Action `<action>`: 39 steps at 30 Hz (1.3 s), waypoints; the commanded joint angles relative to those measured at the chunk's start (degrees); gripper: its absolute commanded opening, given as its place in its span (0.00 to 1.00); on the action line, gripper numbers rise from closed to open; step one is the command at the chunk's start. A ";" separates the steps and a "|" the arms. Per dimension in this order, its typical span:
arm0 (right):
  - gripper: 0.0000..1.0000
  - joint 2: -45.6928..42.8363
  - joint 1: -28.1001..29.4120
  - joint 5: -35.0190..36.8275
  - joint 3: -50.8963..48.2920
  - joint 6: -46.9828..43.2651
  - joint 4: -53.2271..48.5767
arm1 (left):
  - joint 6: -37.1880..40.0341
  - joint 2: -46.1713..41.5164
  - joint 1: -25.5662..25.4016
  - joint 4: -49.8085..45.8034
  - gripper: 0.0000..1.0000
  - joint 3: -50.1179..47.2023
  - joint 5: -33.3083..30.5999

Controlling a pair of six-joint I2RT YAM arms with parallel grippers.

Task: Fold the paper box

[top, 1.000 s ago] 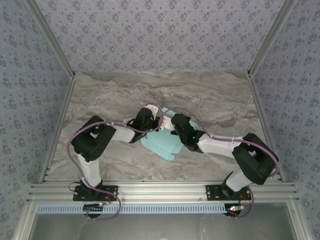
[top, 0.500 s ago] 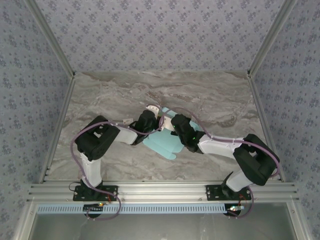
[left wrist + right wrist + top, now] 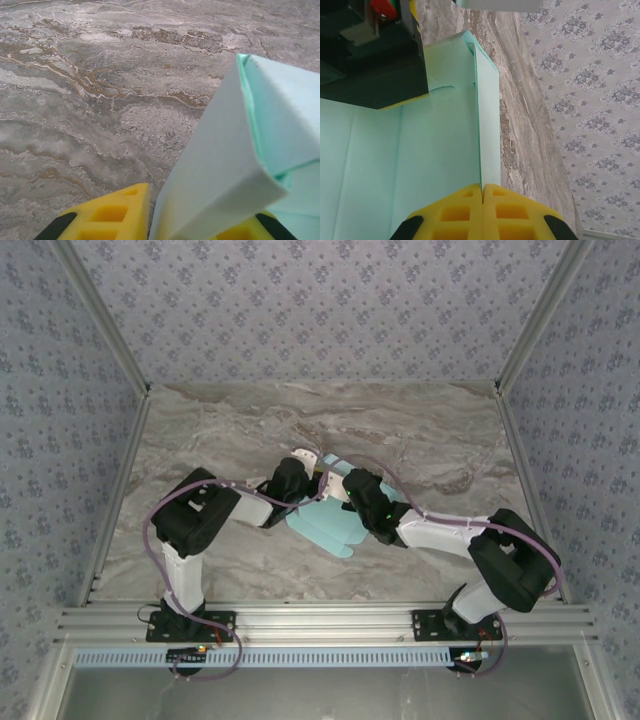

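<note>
Marble table (image 3: 450, 440) underneath, and the paper box (image 3: 325, 527) sits mid-table between both arms, partly raised. The left gripper (image 3: 187, 220) pinches a folded wall, while the right gripper (image 3: 483, 195) clamps tight on a thin upright flap.

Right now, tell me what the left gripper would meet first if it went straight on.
The paper box: its folded wall sits between the jaws. Beyond it, probably the marble table; depth is unclear.

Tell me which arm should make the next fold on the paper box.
Left, probably. The right gripper is pinched shut on a panel edge of the paper box, anchoring it. The left gripper straddles a raised, folded flap, so it could press that flap over.
</note>
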 commanded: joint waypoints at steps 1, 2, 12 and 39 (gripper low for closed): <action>0.00 -2.04 0.61 -2.72 -0.79 3.85 -7.04 | -5.43 1.16 1.63 -0.55 0.21 -0.66 -15.66; 0.00 -2.33 0.62 -3.10 -0.81 4.56 -7.31 | -6.12 1.11 1.13 -0.68 0.20 -0.61 -17.35; 0.00 -3.09 1.88 -3.99 -1.03 9.39 -8.61 | -12.03 1.98 -1.33 -1.69 0.14 0.36 -27.59; 0.00 -3.89 0.44 -5.58 -0.76 12.10 -9.00 | -6.52 2.68 -0.42 10.74 0.33 -1.25 -8.05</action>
